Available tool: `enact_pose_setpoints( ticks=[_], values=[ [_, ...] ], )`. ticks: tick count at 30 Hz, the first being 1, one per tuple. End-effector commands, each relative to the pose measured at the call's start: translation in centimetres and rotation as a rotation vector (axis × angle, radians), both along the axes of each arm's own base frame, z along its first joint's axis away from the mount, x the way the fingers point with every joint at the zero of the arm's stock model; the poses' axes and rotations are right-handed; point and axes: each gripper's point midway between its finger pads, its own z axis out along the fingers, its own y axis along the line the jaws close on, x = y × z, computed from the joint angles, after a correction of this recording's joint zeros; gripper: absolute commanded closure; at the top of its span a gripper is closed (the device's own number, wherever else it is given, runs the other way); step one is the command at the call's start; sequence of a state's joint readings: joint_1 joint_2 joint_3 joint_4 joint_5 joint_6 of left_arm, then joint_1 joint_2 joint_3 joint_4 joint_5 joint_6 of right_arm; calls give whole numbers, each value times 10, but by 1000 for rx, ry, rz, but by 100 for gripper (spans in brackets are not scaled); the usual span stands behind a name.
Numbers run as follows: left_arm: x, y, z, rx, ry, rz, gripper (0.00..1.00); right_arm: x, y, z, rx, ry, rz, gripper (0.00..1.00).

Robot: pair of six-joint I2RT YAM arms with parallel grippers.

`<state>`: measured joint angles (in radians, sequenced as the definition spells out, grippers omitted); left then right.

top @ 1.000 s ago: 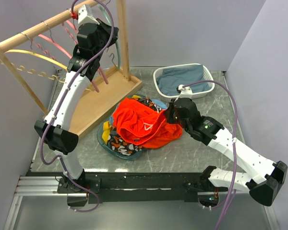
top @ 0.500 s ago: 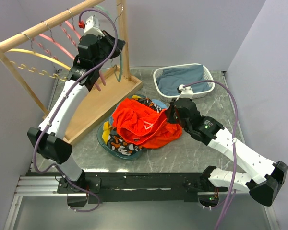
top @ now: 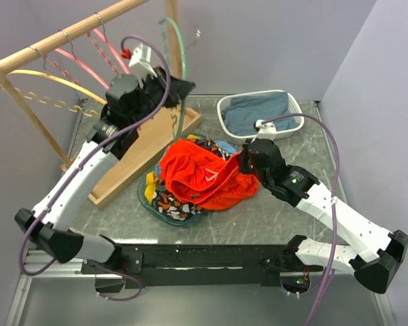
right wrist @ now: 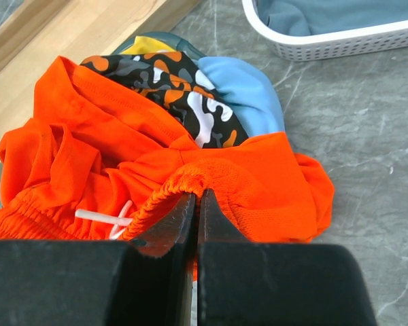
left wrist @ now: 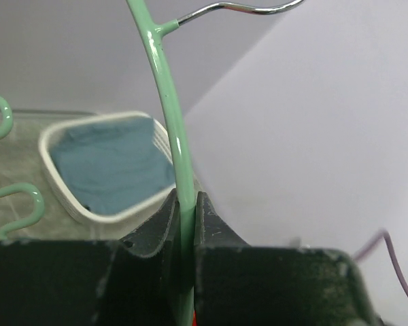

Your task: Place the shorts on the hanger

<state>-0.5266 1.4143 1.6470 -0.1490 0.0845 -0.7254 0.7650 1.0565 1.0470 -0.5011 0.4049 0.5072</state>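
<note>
— Fingers, left?
— My left fingers [left wrist: 156, 227] clench the thin pale green plastic hanger [left wrist: 170, 115], aloft.
— Right?
— My right fingers [right wrist: 166, 231] pinch the bright orange-red cloth shorts [right wrist: 88, 136], heaped on the table [top: 272, 221]

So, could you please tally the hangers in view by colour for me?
Green hanger: 1
Pink hangers: 2
Yellow hanger: 1
Total: 4
</note>
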Motion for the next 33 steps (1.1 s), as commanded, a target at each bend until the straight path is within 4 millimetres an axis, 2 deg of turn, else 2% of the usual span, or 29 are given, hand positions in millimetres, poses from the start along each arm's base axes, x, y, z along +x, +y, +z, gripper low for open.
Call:
enact_pose_setpoints(
  ticks=[1,2,3,4,5,6,7,8,9,10,11,12,14,15,17,18,20,21,23,25,27,29,30,32,33],
  values=[
    [-71,-19,16,-39,-46,-183,99,4,-14,17,4,-74,-47,100],
    [-82,-22,12,-41,-38,-215,99,4,-15,17,-1,-77,-53,100],
    [-106,-22,18,-57,-54,-264,99,4,-16,14,-6,-75,-54,100],
    [-115,-25,3,-49,-16,-298,99,3,-17,10,-22,-72,-52,100],
    [-127,-25,-1,-49,-5,-331,99,3,-18,10,-25,-74,-54,100],
    [-148,-20,6,-64,-24,-368,99,3,-19,9,-32,-76,-56,100],
    [-161,-21,-12,-39,23,-420,99,4,-20,7,-46,-77,-51,100],
    [-171,-16,-17,-33,31,-437,99,4,-20,7,-48,-81,-49,100],
    [-190,-3,-10,-45,2,-456,99,5,-22,8,-56,-87,-54,100],
    [-200,-2,-26,-32,34,-487,99,5,-22,8,-61,-92,-55,100],
    [-211,3,-33,-19,50,-508,99,7,-23,10,-64,-103,-61,100],
    [-228,14,-30,-19,34,-523,99,8,-23,11,-70,-107,-60,100],
    [-249,23,-43,17,70,-573,99,12,-22,13,-89,-111,-58,100],
    [-266,31,-38,4,49,-602,99,13,-22,13,-99,-113,-59,100],
    [-289,34,-50,-10,97,-695,99,18,-21,19,-114,-120,-57,100],
    [-304,41,-47,-29,82,-724,99,19,-20,20,-126,-124,-45,100],
    [-318,44,-56,-55,125,-773,99,23,-16,27,-127,-140,-26,100],
    [-336,49,-55,-60,114,-840,99,23,-13,31,-138,-153,3,100],
    [-348,55,-63,-68,148,-870,99,26,-13,36,-156,-161,6,100],
    [-357,56,-77,-63,204,-905,99,29,-11,48,-166,-186,18,100],
    [-372,61,-80,-67,209,-967,99,32,-9,62,-170,-218,29,100],
    [-374,64,-85,-61,230,-956,99,36,-6,66,-190,-218,37,100],
    [-374,65,-87,-47,227,-955,99,38,-5,78,-194,-235,46,100],
    [-377,65,-92,-38,253,-966,99,38,3,82,-196,-239,92,100],
    [-376,64,-96,-41,270,-968,99,37,6,91,-189,-255,113,100]
  ],
)
